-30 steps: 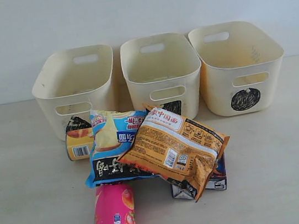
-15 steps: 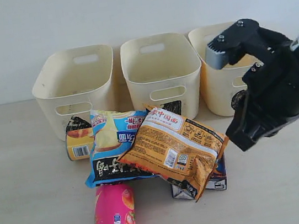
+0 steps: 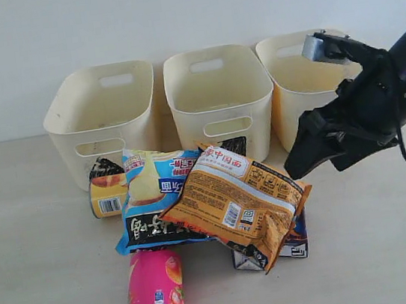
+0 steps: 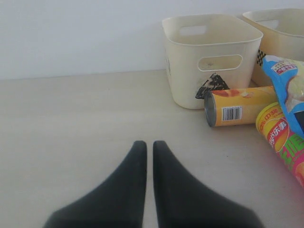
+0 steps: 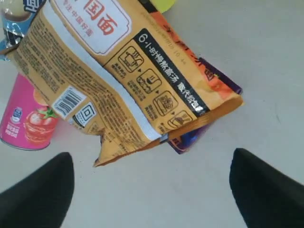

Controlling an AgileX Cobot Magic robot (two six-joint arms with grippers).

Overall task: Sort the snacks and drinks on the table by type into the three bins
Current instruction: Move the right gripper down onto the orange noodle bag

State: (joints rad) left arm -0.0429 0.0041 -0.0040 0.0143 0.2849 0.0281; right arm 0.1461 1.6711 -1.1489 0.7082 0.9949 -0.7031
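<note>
An orange bag [image 3: 236,196] lies on top of a pile, overlapping a blue bag [image 3: 153,197] and a dark purple carton [image 3: 296,239]. The carton's corner [image 3: 247,259] pokes out beneath. A pink tube [image 3: 153,295] lies in front and a yellow tube [image 3: 108,195] by the left bin [image 3: 99,110]. My right gripper [image 3: 316,168] hangs open just right of the orange bag [image 5: 109,76], with nothing between its fingers. My left gripper [image 4: 149,145] is shut and empty over bare table [image 4: 71,118]; the exterior view does not show it.
The middle bin [image 3: 217,89] and right bin [image 3: 322,86] stand in a row with the left one against the white wall. My right arm crosses in front of the right bin. The bins show nothing inside.
My right arm came in from the right, swung down toward the orange bag's right end, and its jaws opened wide. The snacks, drinks and left gripper have not moved.
</note>
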